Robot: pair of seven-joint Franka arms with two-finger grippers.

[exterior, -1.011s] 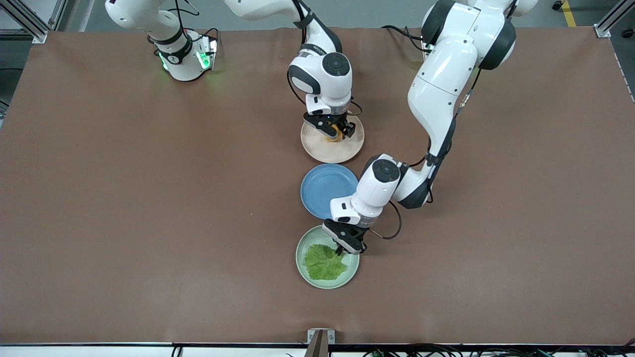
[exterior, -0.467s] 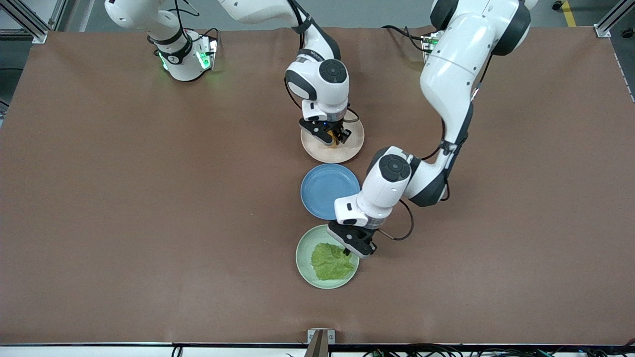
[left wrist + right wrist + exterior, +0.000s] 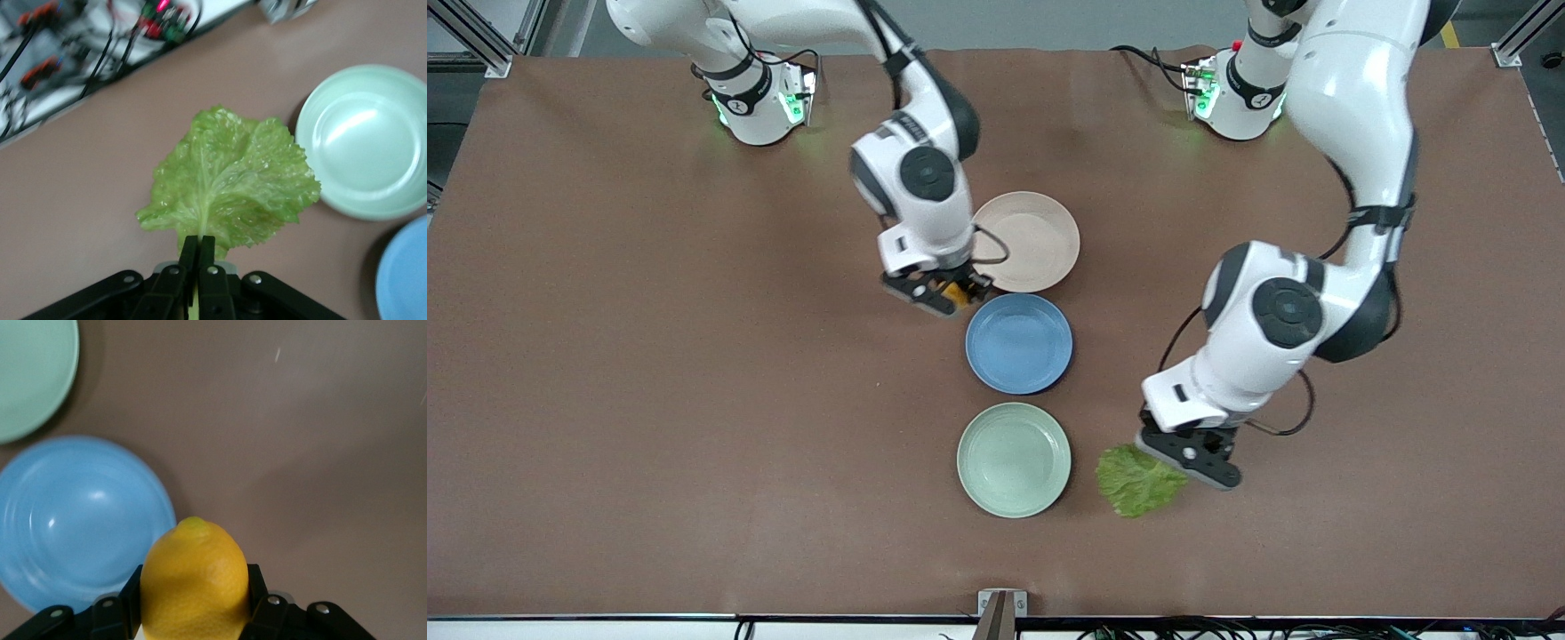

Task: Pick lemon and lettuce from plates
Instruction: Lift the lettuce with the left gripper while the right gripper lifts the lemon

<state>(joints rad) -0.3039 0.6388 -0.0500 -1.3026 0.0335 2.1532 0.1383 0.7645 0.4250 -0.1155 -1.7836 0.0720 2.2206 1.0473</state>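
You have the lemon [image 3: 194, 579] clamped between the fingers of the right gripper [image 3: 943, 294]; in the right wrist view its pointed end sticks out past the fingertips and the black pads press on both of its sides. In the front view only a sliver of its orange-yellow skin shows under the gripper. The right gripper hangs over bare table just beside the rims of the beige-pink plate [image 3: 1032, 240] and the blue plate [image 3: 1017, 343], on the side toward the right arm's end of the table.

The lettuce [image 3: 232, 181] is pinched at its pale stem rib by the left gripper [image 3: 197, 257], whose fingers are pressed together on the stem with the leaf fanning out past the tips. In the front view you see the leaf hanging below the left gripper, over the table just beside the mint green plate [image 3: 1014, 459], toward the left arm's end; leaf and plate rim do not touch there, though in the left wrist view the leaf's edge overlaps the rim by sight alone.

Both task plates hold nothing, and so does the blue one. The three plates sit in a row down the middle of the brown table [image 3: 649, 400]: beige-pink farthest from the front camera, blue between, mint green nearest.

No readable writing or brand shows on the plates, the fruit or the leaf; the small marks on the arm bases are too small to read.
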